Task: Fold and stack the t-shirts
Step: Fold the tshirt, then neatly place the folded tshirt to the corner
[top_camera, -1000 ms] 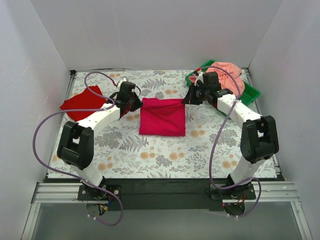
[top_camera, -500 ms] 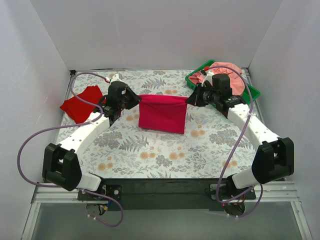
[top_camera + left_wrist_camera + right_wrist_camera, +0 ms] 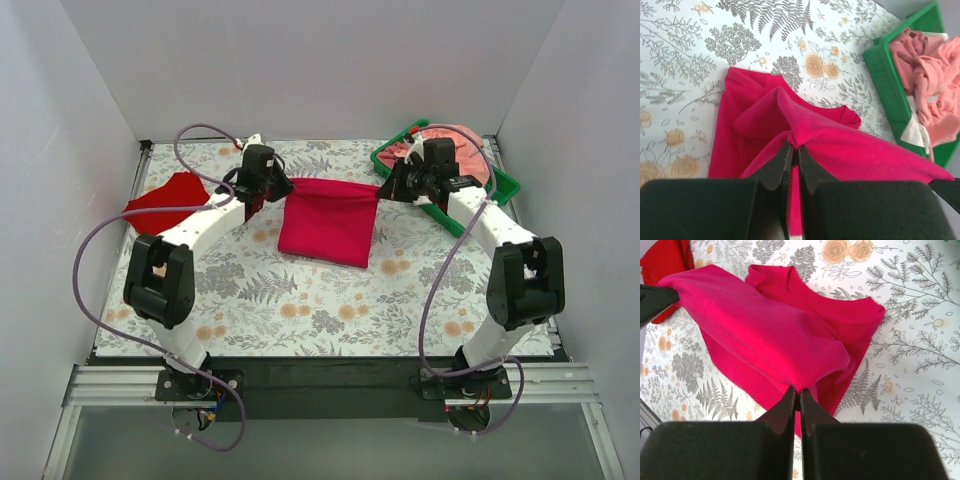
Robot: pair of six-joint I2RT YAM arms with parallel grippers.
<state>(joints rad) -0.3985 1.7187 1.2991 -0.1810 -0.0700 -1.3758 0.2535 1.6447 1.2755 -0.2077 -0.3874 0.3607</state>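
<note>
The crimson-magenta t-shirt (image 3: 328, 220) hangs stretched between my two grippers over the middle back of the table, its lower part resting on the cloth. My left gripper (image 3: 282, 192) is shut on its left top corner; the pinched cloth shows in the left wrist view (image 3: 840, 150) at the gripper (image 3: 793, 148). My right gripper (image 3: 380, 193) is shut on its right top corner; the shirt (image 3: 765, 330) bunches at the gripper (image 3: 797, 390). The scarlet-red t-shirt (image 3: 165, 197) lies folded at the far left, also seen in the right wrist view (image 3: 662, 260).
A green plastic tray (image 3: 500, 185) at the back right holds pink and salmon cloth (image 3: 468, 150); it shows in the left wrist view (image 3: 885, 85). The grey floral-print cloth (image 3: 320, 300) covers the table. White walls close in the left, back and right.
Both grippers have lifted the shirt's top edge and carried it toward the back; the shirt now hangs taut between them, with its lower part still on the cloth.
</note>
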